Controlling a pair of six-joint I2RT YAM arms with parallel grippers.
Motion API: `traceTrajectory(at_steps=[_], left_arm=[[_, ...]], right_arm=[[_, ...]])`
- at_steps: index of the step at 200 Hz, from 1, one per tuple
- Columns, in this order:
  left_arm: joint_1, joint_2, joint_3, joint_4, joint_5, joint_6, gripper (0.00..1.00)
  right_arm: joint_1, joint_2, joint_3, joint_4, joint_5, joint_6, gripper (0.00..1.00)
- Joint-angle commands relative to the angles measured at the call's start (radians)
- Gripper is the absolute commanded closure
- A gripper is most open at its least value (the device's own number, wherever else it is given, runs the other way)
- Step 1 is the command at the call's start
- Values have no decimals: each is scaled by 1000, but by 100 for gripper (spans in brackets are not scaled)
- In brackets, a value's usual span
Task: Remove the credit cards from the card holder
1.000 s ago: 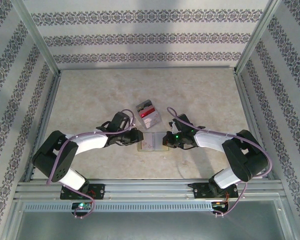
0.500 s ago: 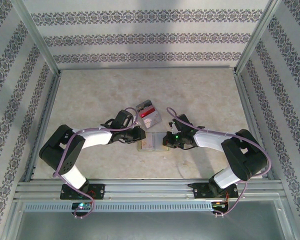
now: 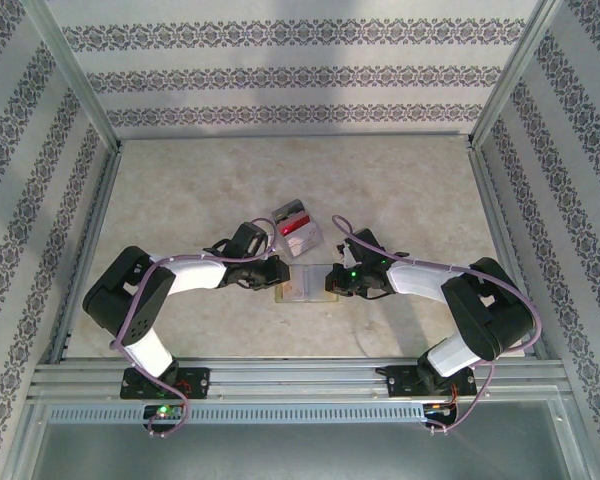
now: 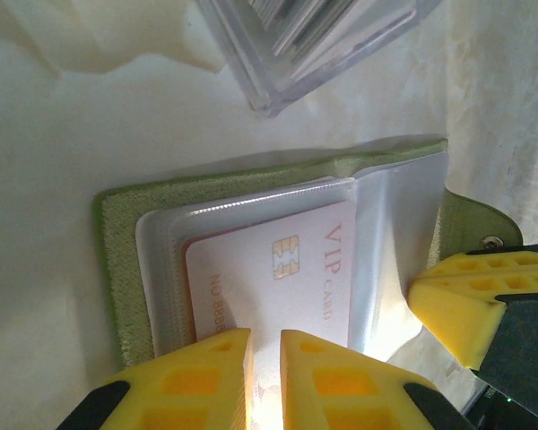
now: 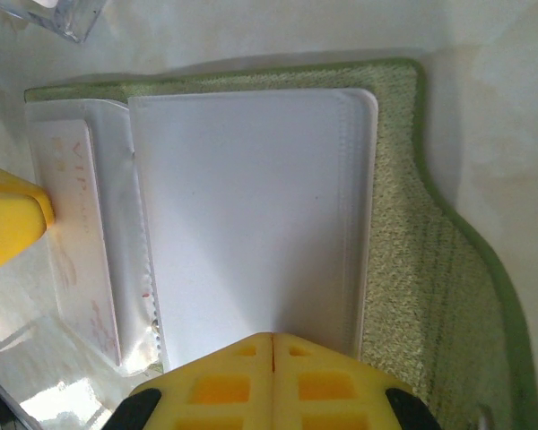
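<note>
The olive-green card holder (image 3: 305, 283) lies open on the table between both grippers. In the left wrist view its green cover (image 4: 125, 260) frames pale plastic sleeves, and a white credit card (image 4: 282, 269) marked VIP with a gold chip sticks out of a sleeve toward my left gripper (image 4: 266, 345). That gripper's yellow fingers stand a narrow gap apart, tips over the card's near edge. My right gripper (image 5: 273, 340) is shut, its tips pressed down on the right-hand sleeve (image 5: 251, 206) beside the green cover (image 5: 403, 251). Its yellow finger (image 4: 462, 300) shows in the left wrist view.
A clear plastic box (image 3: 296, 228) holding grey, red and white cards stands just behind the holder, close to both grippers; its corner (image 4: 314, 45) sits near the holder's far edge. Metal frame rails and patterned walls bound the table.
My left arm has pushed forward, bringing its gripper a little closer onto the holder's left side, and its jaws have narrowed slightly. The right gripper has stayed put.
</note>
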Motion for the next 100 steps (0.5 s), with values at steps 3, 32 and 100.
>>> traceTrajectory(at_steps=[3,32,100], left_arm=[[-9,-8,-8,-44,-32,28,83],[-9,-13,-10,-74,-48,41,83],[-7,-65,-15,-89,-41,44,82]], right_arm=[[-12,19,10,-37,27,-24,97],[-12,21,12,-43,32,-27,98],[-13,29,15,-42,27,-29,98]])
